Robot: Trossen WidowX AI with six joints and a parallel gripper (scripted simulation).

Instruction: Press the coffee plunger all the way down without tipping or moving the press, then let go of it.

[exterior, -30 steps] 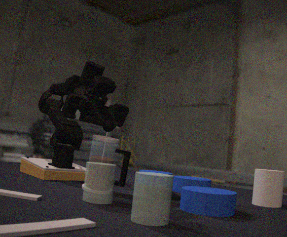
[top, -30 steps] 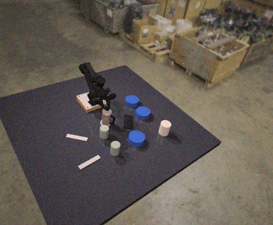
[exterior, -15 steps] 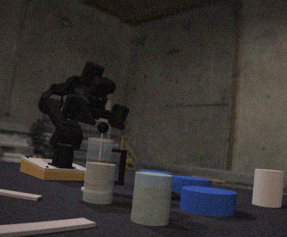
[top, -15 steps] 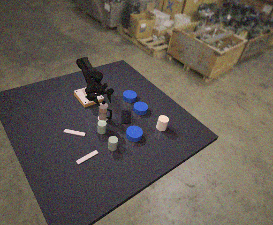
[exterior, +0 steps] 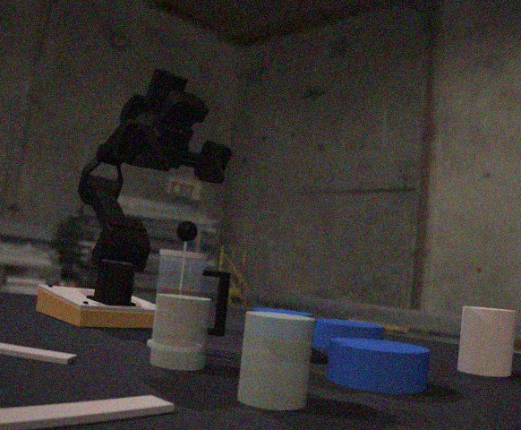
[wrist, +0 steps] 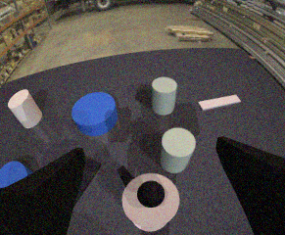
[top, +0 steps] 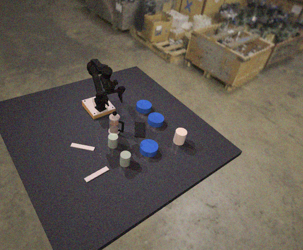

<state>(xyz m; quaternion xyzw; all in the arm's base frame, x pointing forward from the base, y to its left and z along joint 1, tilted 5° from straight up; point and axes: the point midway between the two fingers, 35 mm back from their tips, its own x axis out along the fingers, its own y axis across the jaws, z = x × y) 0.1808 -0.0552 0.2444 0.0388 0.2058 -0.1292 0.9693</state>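
Overhead, fingers spread wide above plunger [wrist: 152, 194].

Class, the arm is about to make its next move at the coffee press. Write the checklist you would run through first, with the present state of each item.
1. Gripper open and holding nothing: ok, the fingers stand wide apart.
2. Gripper apart from the plunger knob: ok, the exterior view shows a gap above the knob.
3. Coffee press upright: ok.
4. Plunger all the way down: cannot tell; the knob stands on a short length of rod, and the pale cylinder hides the lower part of the press.
5. Pale cylinder apart from the press: cannot tell; it stands close in front.
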